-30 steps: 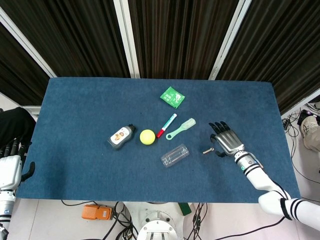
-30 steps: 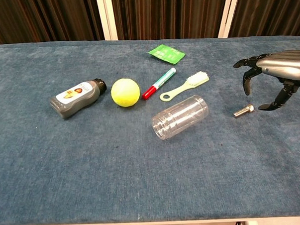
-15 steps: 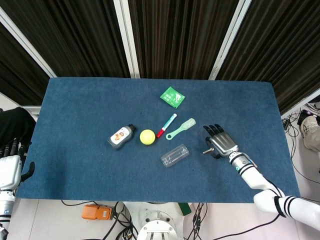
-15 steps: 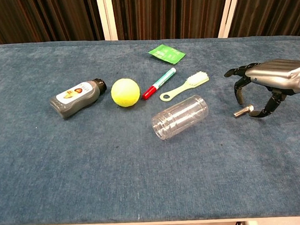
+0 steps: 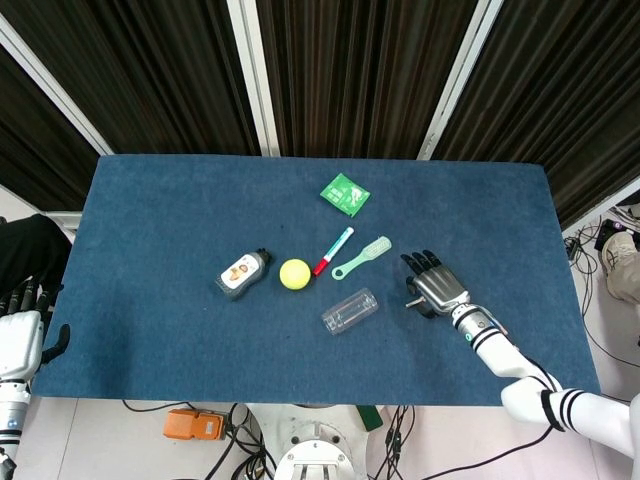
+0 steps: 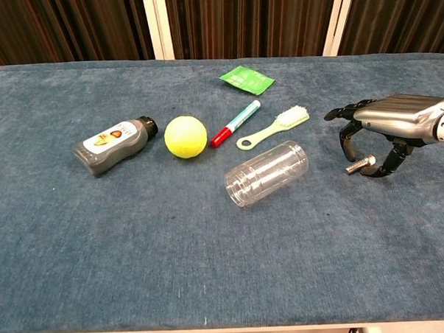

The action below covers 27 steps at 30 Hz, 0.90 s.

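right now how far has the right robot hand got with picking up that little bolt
Done: the right robot hand is over the bolt, fingers arched down around it. In hand: the closing; the bolt lies on the blue table, and contact cannot be told. Left: the grip and lift. The left robot hand sits off the table's edge, holding nothing.
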Available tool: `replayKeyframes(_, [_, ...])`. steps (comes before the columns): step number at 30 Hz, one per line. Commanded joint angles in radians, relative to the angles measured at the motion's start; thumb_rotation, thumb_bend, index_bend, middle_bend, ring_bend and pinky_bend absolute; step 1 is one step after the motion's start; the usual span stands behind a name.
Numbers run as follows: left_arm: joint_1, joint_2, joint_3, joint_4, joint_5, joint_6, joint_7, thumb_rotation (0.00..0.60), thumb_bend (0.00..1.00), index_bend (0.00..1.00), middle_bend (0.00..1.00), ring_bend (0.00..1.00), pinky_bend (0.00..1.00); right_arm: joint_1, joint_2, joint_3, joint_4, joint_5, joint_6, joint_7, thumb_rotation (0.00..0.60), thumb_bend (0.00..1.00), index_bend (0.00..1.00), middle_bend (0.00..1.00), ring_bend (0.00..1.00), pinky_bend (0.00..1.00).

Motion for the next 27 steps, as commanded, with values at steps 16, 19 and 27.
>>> replayKeyframes(16, [0.001,0.005,-0.002,-0.013,-0.022,-0.006,0.007,0.6,0.42,0.19,0.03,0.06,0.12,-0.004,-0.011,-0.008,0.01,-0.005,0.036,0.012,0.6,0.62,0.64,0.07,0.06,0.09])
replayKeyframes(19, [0.001,0.005,-0.001,-0.013,-0.021,-0.006,0.008,0.6,0.42,0.19,0.03,0.06,0.12,-0.002,-0.01,-0.009,0.007,-0.004,0.036,0.009,0.6,0.65,0.65,0.07,0.07,0.09])
replayKeyframes(27, [0.001,0.006,-0.002,-0.015,-0.023,-0.006,0.007,0.6,0.42,0.19,0.03,0.06,0.12,0.003,-0.002,0.016,-0.022,-0.046,0.097,0.071,0.6,0.67,0.69,0.07,0.1,0.12])
